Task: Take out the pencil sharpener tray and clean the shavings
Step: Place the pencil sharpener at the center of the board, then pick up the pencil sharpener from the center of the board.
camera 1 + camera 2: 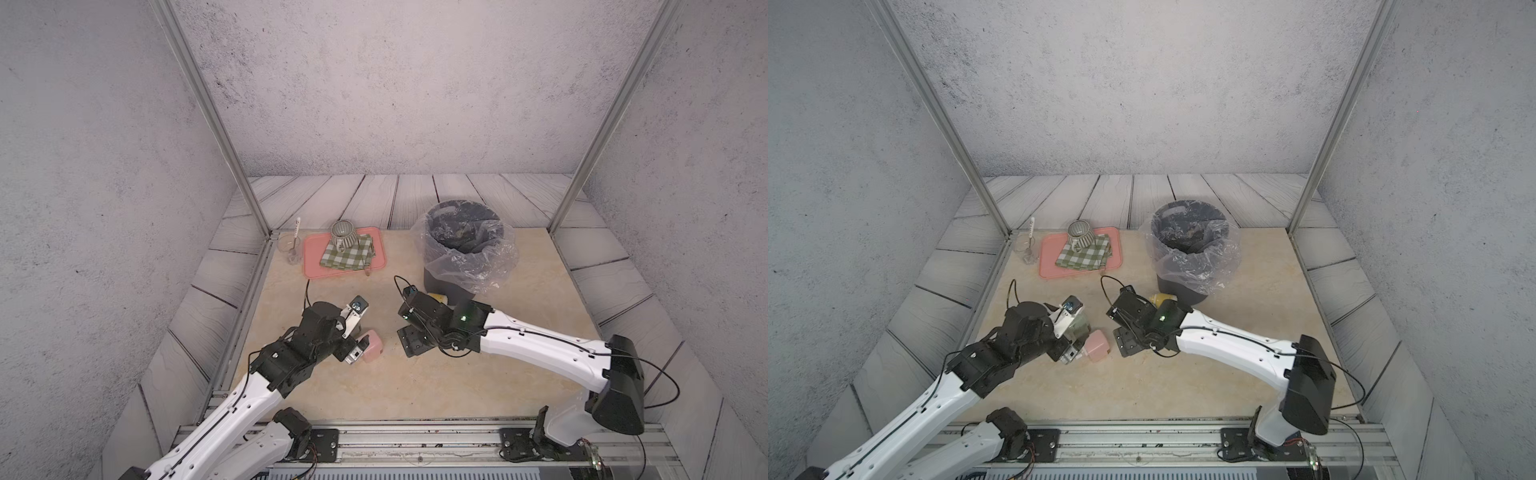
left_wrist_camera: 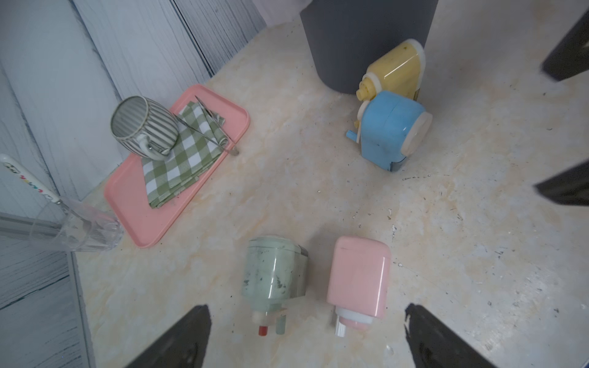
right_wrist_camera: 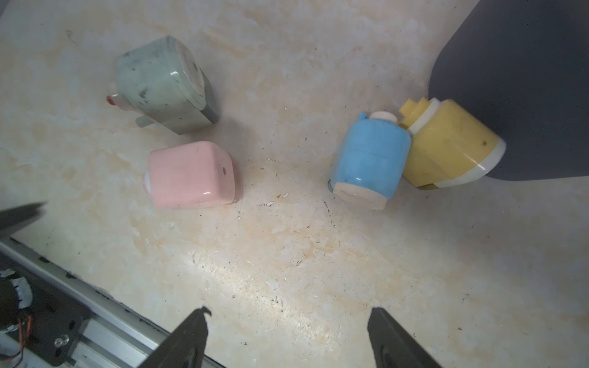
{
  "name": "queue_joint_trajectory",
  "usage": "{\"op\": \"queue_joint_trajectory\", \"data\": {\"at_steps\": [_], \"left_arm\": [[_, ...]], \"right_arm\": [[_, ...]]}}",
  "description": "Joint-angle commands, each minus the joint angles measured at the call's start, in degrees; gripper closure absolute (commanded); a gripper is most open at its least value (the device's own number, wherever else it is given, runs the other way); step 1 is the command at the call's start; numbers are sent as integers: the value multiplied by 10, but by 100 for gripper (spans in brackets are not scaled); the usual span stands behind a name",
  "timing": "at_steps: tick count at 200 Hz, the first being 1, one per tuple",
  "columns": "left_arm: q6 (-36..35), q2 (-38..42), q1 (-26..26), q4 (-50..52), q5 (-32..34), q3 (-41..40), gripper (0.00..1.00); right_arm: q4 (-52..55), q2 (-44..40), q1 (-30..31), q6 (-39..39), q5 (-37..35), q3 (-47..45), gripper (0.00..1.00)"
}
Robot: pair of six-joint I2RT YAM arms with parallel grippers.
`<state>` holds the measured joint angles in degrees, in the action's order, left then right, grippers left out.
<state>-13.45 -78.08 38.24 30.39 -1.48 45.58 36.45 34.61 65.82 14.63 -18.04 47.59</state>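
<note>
While the left fingers (image 2: 191,337) stand wide apart and empty, a green sharpener (image 2: 274,274) and a pink sharpener (image 2: 358,277) sit side by side before them, near left on the tabletop (image 2: 318,178); the right fingers (image 3: 191,337) gape empty too, a blue sharpener (image 3: 369,156) and a yellow sharpener (image 3: 446,146) beside the bin (image 3: 526,79).

Four pencil sharpeners (image 2: 274,274) (image 2: 358,277) (image 2: 390,127) (image 2: 396,68), one bin (image 2: 366,38), one pink tray (image 2: 134,204), one mug (image 2: 143,127), one checked cloth (image 2: 181,159), one glass (image 2: 79,229)
</note>
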Motion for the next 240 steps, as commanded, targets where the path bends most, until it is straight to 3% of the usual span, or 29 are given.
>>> {"op": "queue_joint_trajectory", "data": {"at_steps": [1, 31, 89, 123, 175, 240], "left_arm": [[-5, 23, -4, 0, 11, -5, 1], [-10, 61, -8, -1, 28, -4, 1], [5, 173, -24, 18, 46, -7, 1], [13, 291, -26, 27, 53, -26, 1], [19, 462, -27, 38, -4, -70, 1], [19, 506, -27, 79, -39, -82, 1]], "right_arm": [[35, 51, -3, 33, -20, 31, 36], [86, 171, -5, 63, -4, 96, 25], [122, 400, -12, 158, 38, 253, 22], [133, 512, -30, 227, 59, 301, 20], [138, 620, -77, 246, 53, 377, 18], [158, 711, -140, 236, 38, 436, 18]]}}
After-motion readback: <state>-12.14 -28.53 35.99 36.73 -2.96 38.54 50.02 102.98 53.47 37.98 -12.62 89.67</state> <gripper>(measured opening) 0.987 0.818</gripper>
